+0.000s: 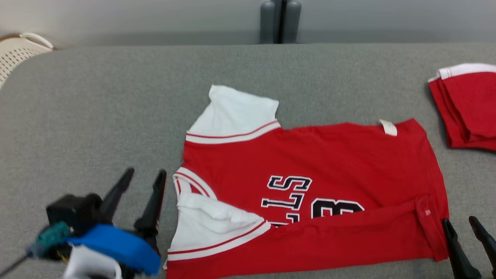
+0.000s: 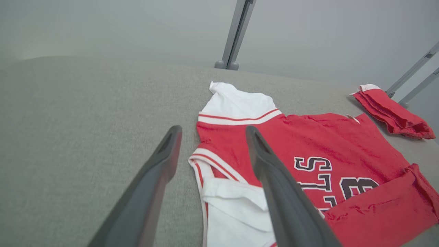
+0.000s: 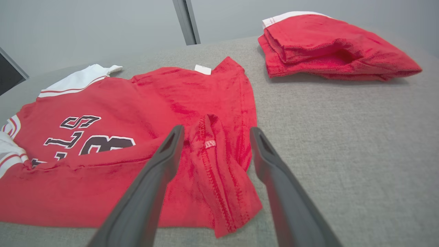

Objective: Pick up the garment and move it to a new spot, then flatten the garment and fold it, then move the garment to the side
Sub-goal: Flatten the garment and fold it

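Observation:
A red jersey (image 1: pixel 329 162) with white sleeves and black lettering lies across the grey surface, its near long edge folded up over the letters. My left gripper (image 1: pixel 144 176) hovers open just left of the jersey's neckline, nothing between its fingers. My right gripper (image 1: pixel 461 224) is open at the jersey's lower right corner, where the hem is turned over. In the left wrist view the jersey (image 2: pixel 308 151) lies ahead to the right of the left gripper (image 2: pixel 212 132). In the right wrist view the folded hem (image 3: pixel 212 154) sits between and beyond the open right gripper (image 3: pixel 216 132).
A second red garment (image 1: pixel 469 108), folded with a white edge, lies at the far right; it also appears as a folded red garment (image 3: pixel 329 48). A white perforated basket (image 1: pixel 15 54) stands at the far left. Grey posts (image 1: pixel 279 21) rise behind the surface's far edge.

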Tool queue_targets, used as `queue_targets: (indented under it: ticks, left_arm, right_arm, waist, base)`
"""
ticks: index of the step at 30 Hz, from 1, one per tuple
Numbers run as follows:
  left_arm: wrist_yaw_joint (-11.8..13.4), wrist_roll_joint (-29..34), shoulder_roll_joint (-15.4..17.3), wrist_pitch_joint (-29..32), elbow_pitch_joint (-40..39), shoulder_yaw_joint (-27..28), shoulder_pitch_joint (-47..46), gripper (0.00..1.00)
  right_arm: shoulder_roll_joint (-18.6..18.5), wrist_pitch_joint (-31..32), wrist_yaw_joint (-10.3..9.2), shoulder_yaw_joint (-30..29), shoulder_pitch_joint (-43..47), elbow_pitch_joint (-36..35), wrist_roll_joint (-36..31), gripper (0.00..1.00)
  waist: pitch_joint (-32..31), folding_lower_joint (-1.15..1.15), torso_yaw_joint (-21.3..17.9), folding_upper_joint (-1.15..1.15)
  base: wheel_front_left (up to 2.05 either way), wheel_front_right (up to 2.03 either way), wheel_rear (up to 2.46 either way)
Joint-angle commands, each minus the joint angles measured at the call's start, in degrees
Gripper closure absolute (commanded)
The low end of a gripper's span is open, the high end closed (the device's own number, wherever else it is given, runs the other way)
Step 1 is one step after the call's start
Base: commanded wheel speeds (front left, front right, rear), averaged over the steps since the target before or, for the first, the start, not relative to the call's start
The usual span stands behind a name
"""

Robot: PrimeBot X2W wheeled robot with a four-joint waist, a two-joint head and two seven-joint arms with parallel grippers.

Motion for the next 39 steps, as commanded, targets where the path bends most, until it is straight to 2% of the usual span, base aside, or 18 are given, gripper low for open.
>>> queue_targets:
  ticks: [1, 5, 8, 11, 15, 19, 28, 39]
  left_arm:
    - [-0.98, 0.30, 0.85, 1.68, -0.16, 0.69, -4.84, 0.00]
    - [-5.18, -0.10, 3.18, 10.13, 2.83, 0.30, -19.89, 0.00]
    - [-9.12, -1.54, 3.25, 17.35, 8.08, -1.18, -30.74, 0.00]
    - [-11.83, -3.20, 2.78, 24.27, 14.51, -2.47, -39.63, 0.00]
    - [-14.12, -6.07, 0.94, 31.38, 23.25, -3.45, -48.28, 0.00]
    - [-14.25, -9.37, -0.82, 36.48, 31.15, -2.76, -53.87, 0.00]
    - [-17.13, -6.70, 0.08, 40.92, 40.60, -6.28, -61.18, 0.00]
    - [-18.70, -4.76, -0.82, 39.76, 45.81, -8.45, -64.20, 0.00]
  right_arm:
    - [0.33, 0.32, 0.00, 0.26, -1.81, -0.81, -0.83, 0.00]
    - [0.71, 0.98, 0.00, 0.86, -5.07, -2.75, -1.80, 0.00]
    - [0.81, 1.43, -0.01, 1.26, -7.14, -3.69, -2.25, 0.00]
    - [0.96, 1.63, 0.00, 2.03, -9.10, -4.17, -2.42, 0.00]
    - [1.29, 1.17, -0.01, 2.51, -10.77, -4.15, -2.37, 0.00]
    - [1.53, 0.87, 0.00, 2.83, -12.07, -3.79, -2.01, 0.00]
    - [1.61, 0.04, -0.01, 3.06, -14.01, -3.30, -1.38, 0.00]
    - [1.52, -0.52, -0.01, 4.02, -15.94, -2.44, -0.96, 0.00]
  waist:
    - [1.46, 0.00, 0.01, 0.00]
    - [5.54, 0.00, -1.15, 0.00]
    - [8.28, 0.00, -2.35, 0.00]
    - [10.48, 0.00, -3.85, 0.00]
    - [12.73, 0.00, -5.46, 0.00]
    - [14.47, 0.00, -6.83, 0.00]
    - [17.66, 0.00, -8.15, 0.00]
    - [19.21, 0.00, -9.01, 0.00]
  base:
    - [0.00, 0.00, 0.00]
    - [0.00, 0.00, 0.00]
    - [0.00, 0.00, 0.00]
    - [0.00, 0.00, 0.00]
    - [0.00, 0.00, 0.00]
    - [0.00, 0.00, 0.00]
    - [0.00, 0.00, 0.00]
    - [0.00, 0.00, 0.00]
